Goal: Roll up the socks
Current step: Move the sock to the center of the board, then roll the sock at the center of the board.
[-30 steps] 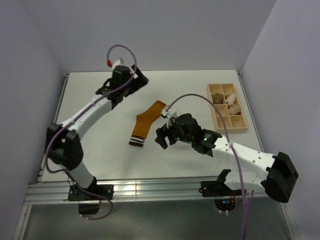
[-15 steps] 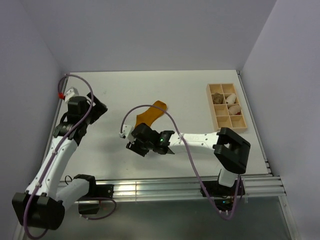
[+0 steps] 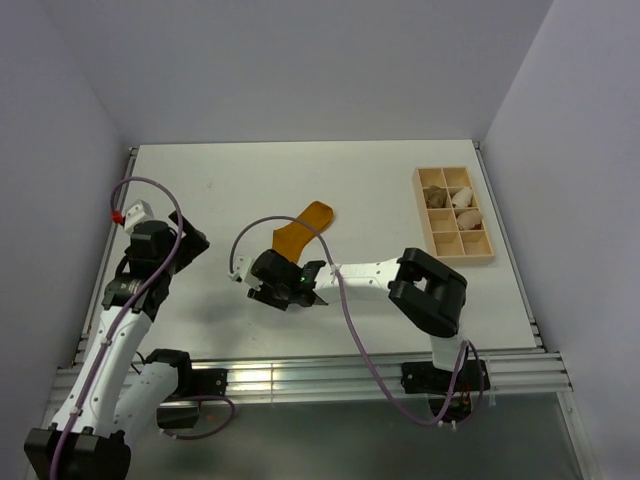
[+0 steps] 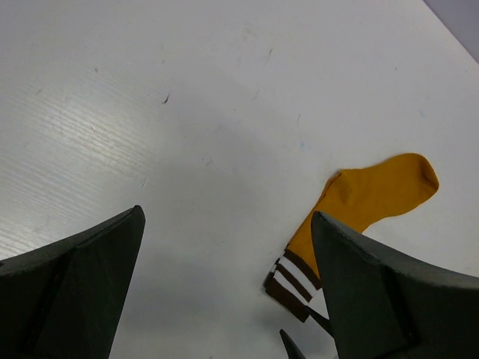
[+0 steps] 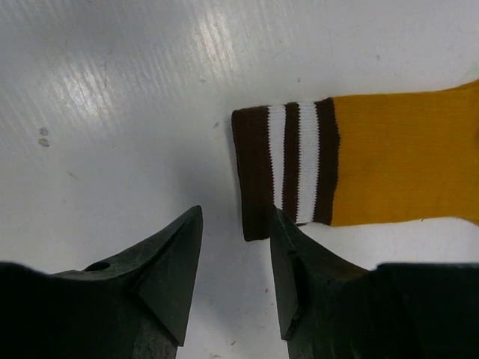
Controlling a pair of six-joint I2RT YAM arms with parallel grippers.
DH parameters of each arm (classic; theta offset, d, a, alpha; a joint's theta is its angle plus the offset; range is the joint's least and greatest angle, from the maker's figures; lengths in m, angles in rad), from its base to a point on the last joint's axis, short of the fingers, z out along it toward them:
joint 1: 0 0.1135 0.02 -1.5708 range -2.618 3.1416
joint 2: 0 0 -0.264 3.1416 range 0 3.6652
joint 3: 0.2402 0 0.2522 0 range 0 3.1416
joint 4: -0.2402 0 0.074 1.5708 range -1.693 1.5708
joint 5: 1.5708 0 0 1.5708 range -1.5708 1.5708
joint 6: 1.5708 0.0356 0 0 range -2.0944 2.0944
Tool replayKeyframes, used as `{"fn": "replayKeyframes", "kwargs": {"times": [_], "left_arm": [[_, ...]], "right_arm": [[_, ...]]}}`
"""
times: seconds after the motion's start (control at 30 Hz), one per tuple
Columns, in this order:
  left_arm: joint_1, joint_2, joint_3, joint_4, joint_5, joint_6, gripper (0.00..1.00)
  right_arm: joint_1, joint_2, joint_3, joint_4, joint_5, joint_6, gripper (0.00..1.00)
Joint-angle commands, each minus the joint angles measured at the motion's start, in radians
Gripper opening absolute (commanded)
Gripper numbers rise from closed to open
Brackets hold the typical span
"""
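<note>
On the left side of the white surface (image 3: pixel 400 180), the left fingers (image 4: pixel 75 284) hang wide open and hold nothing. Near the middle lies the mustard-orange fabric sock (image 3: pixel 305 220) with a white and dark-brown striped cuff. It is flat on the surface, toe toward the back. The right fingers (image 5: pixel 314 299) sit low at the cuff, half open, with a small gap between them. The cuff's corner lies just beside one fingertip, but nothing is held. At the far right stands a light wooden tray (image 3: pixel 462 258) with little cream rolls (image 3: pixel 466 215) inside.
</note>
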Motion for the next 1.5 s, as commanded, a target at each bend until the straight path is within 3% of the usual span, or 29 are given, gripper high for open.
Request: {"fn": "replayKeyframes", "kwargs": {"times": [0.0, 0.5, 0.73, 0.87, 1.0, 1.47], "left_arm": [[0.004, 0.014, 0.003, 0.025, 0.003, 0.024, 0.99], [0.008, 0.028, -0.002, 0.034, 0.026, 0.027, 0.99], [0.008, 0.031, -0.009, 0.039, 0.052, 0.027, 0.99], [0.008, 0.045, -0.016, 0.047, 0.084, 0.031, 0.99], [0.008, 0.06, -0.023, 0.057, 0.133, 0.034, 0.99], [0.0, 0.089, -0.135, 0.154, 0.342, -0.058, 0.94]], "right_arm": [[-0.001, 0.023, 0.054, -0.009, 0.029, -0.022, 0.48], [-0.003, 0.092, 0.048, 0.014, 0.098, -0.024, 0.44], [-0.005, 0.118, 0.054, 0.0, 0.111, -0.019, 0.27], [-0.006, 0.113, 0.061, -0.017, 0.089, 0.002, 0.12], [-0.032, 0.104, 0.08, -0.041, -0.023, 0.059, 0.0], [-0.273, 0.142, 0.143, -0.058, -0.491, 0.34, 0.0]]}}
